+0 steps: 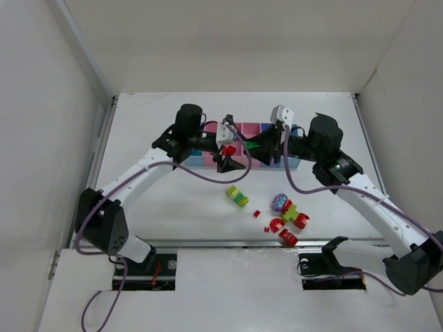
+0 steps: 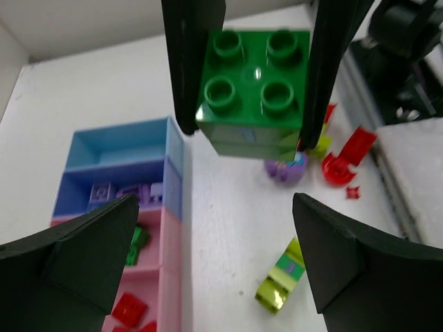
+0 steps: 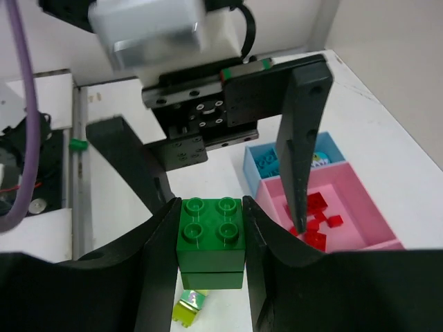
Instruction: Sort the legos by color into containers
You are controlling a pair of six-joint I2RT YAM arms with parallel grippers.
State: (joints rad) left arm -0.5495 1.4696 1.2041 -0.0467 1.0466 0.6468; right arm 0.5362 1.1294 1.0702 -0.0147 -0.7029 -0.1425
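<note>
Two pincers meet beside the containers (image 2: 174,173): your right pincer (image 3: 211,242) clamps the green lego (image 3: 210,235) in mid-air, and your left pincer (image 2: 215,200) gapes empty. Carry it over the pink bin (image 2: 170,238) that already holds green, lower, then release.

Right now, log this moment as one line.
left gripper: open, empty | right gripper: shut on green brick | green brick: held above table | containers: partly filled | loose legos: several on table

Green brick (image 3: 210,238), red bricks (image 3: 317,207), pink bin (image 3: 356,197), light blue bin (image 3: 253,164)
</note>
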